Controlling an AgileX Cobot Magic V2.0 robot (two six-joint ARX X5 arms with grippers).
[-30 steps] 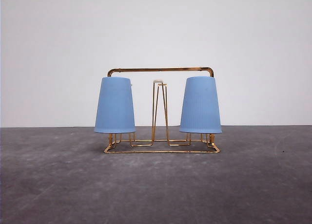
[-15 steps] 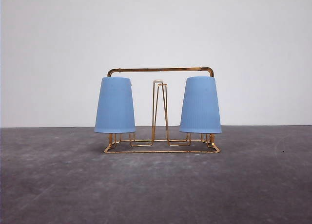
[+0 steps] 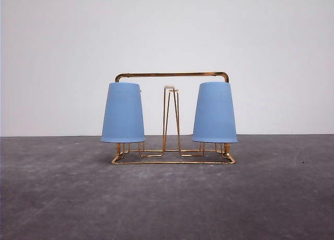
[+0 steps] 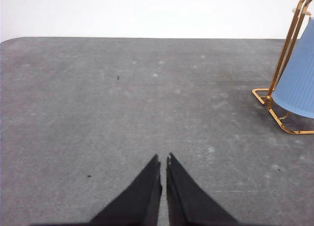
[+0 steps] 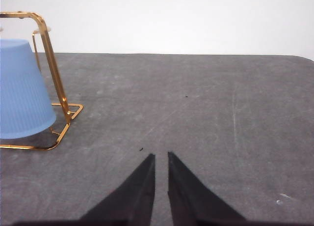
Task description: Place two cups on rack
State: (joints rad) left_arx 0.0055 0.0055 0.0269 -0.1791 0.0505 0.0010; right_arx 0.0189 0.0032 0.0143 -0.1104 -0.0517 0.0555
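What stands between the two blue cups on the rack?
In the front view, between the left cup and the right cup stands one bare upright prong of the rack.

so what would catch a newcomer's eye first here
Two light-blue cups, one at the left and one at the right, sit upside down on the gold wire rack mid-table. A bare prong stands between them.

Two cups (image 3: 123, 114) (image 3: 215, 113) inverted on rack (image 3: 172, 75) ends
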